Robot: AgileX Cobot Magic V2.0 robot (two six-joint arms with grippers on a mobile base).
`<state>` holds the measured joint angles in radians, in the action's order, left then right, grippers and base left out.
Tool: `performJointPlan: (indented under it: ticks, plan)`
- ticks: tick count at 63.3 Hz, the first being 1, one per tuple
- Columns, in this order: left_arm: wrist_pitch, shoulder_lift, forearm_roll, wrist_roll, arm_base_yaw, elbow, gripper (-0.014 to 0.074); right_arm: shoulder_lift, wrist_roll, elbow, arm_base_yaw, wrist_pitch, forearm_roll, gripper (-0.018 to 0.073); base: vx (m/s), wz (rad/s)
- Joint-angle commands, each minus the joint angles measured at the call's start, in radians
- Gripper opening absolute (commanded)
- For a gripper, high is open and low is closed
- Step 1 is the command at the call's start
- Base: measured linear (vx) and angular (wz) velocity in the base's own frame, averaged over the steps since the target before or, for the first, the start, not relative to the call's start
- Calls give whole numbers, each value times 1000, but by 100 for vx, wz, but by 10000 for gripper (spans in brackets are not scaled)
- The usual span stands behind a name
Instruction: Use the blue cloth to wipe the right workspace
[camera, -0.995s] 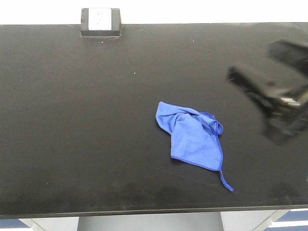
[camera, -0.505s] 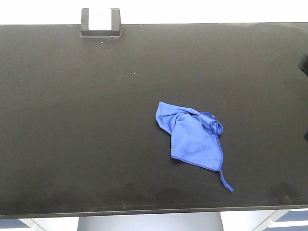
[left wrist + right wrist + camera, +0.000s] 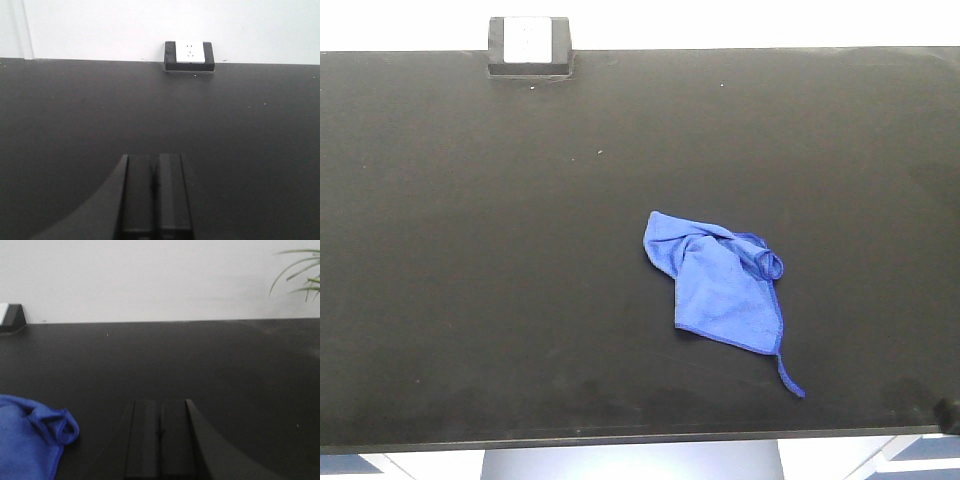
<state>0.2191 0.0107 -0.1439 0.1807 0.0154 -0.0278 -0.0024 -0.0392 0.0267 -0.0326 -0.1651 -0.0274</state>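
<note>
The blue cloth (image 3: pixel 720 287) is seen crumpled on the black bench (image 3: pixel 470 250), right of centre, untouched. The right end effector (image 3: pixel 160 432), fingers pressed together, is still moving, high up and well away from it; it should be spread, then lowered onto the bunched fold, avoiding the string tail (image 3: pixel 790 378)

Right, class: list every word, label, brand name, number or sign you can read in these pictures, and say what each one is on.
None: no readable text in any view.
Box: its white face shows only small dark socket holes, no letters or numbers.
Cloth: plain blue, no tag or print visible.
Countertop: plain black, unmarked.
Left gripper and right gripper: plain black, no markings.
</note>
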Motion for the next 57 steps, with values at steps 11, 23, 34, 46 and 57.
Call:
performJointPlan:
  ticks: [11, 23, 34, 46, 57]
  plan:
    - [-74, 16, -1, 8, -5, -30, -6, -8, 5, 24, -5, -23, -3, -8, 0, 1]
    - [-72, 16, -1, 8, -5, -30, -6, -7, 5, 24, -6, -29, -2, -8, 0, 0]
    - [-72, 16, -1, 8, -5, -30, -6, -7, 5, 24, -6, -29, -2, -8, 0, 0]
    - [-72, 16, -1, 8, -5, -30, -6, -7, 5, 24, -6, -29, -2, -8, 0, 0]
    - [-72, 16, -1, 8, -5, -30, -6, -7, 5, 24, -6, -29, -2, -8, 0, 0]
